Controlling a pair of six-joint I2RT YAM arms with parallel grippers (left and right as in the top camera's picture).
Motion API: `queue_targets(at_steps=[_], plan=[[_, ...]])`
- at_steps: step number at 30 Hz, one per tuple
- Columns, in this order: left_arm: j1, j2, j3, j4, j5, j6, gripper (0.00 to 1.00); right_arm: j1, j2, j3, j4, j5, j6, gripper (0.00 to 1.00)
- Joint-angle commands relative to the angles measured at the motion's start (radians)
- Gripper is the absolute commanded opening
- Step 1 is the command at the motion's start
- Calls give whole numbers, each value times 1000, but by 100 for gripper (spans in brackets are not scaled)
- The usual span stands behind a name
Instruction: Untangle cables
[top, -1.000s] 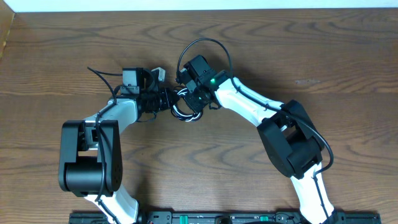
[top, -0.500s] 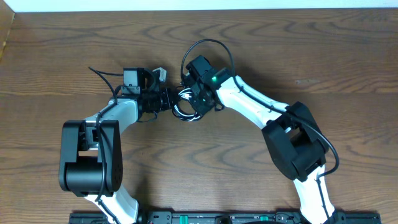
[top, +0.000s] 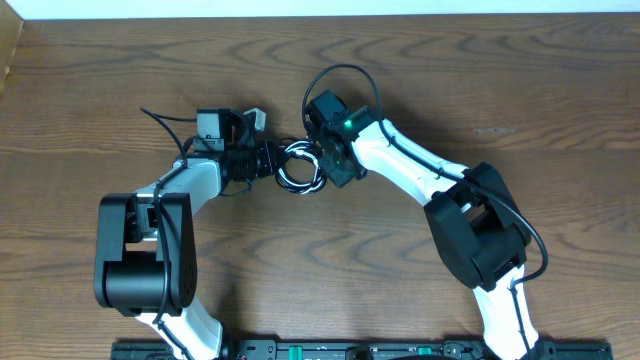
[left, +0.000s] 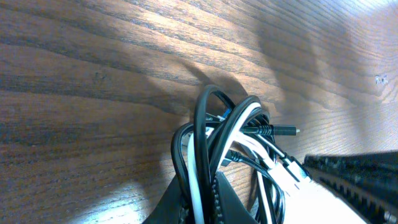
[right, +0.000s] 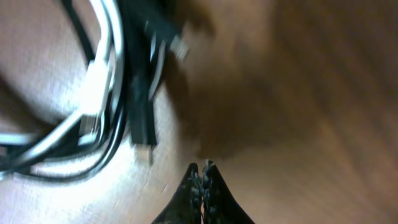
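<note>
Over the middle of the brown wood-grain table (top: 480, 60), the overhead view shows the thin black cable (top: 303, 149) and the thinner white cable (top: 291, 183) knotted into one small coil between the two arms. My left gripper (top: 271, 160) reaches in from the left and touches the coil. My right gripper (top: 338, 172) sits just beside its right edge.

On the left wrist camera, the left gripper (left: 202, 199) is clamped on several strands at once, with the white cable (left: 239, 121) and loops of the black cable (left: 200, 115) running up out of the closed fingers. A black plug with a metal tip (left: 273, 130) pokes out to the right.

On the right wrist camera, which is blurred, the right gripper (right: 202, 177) is pinched closed on nothing, and the coil lies off to the upper left. A black plug (right: 142, 127) and a white strand (right: 99, 74) are nearest.

I judge these cables to be light, limp and a little springy, and they are likely to drag along together. I think the stiff plug body is the surest place to grip, rather than the slick cord.
</note>
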Motion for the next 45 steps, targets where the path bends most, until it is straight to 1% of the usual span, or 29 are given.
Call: queue_targets(at_steps=[1,2,4,5,9,14,19,23,31,36,39,41,45], plan=[[4,-18,15,0,-12,2,8,4,-23,3,20,-40,10,1],[4,-18,15,0,-12,2,8,7,-24,17,10,-78,10,2],[4,-18,15,0,-12,2,8,7,-28,43,-13,-123,10,7],[4,-18,15,0,-12,2,8,7,-32,62,-29,-139,10,13],[4,-18,15,0,-12,2,8,12,-40,132,-59,-143,9,22],[4,-18,15,0,-12,2,8,34,-39,142,-22,-204,-76,29],[4,-18,15,0,-12,2,8,55,-20,114,26,-224,-103,29],[4,-18,15,0,-12,2,8,63,30,105,88,-219,-146,28],[4,-18,15,0,-12,2,8,62,126,105,183,-198,-148,28],[4,-18,15,0,-12,2,8,62,159,105,198,-121,-148,29],[4,-18,15,0,-12,2,8,62,160,105,199,-114,-148,29],[4,-18,15,0,-12,2,8,62,159,106,207,-115,-148,24],[4,-18,15,0,-12,2,8,64,129,127,207,-117,-148,25]])
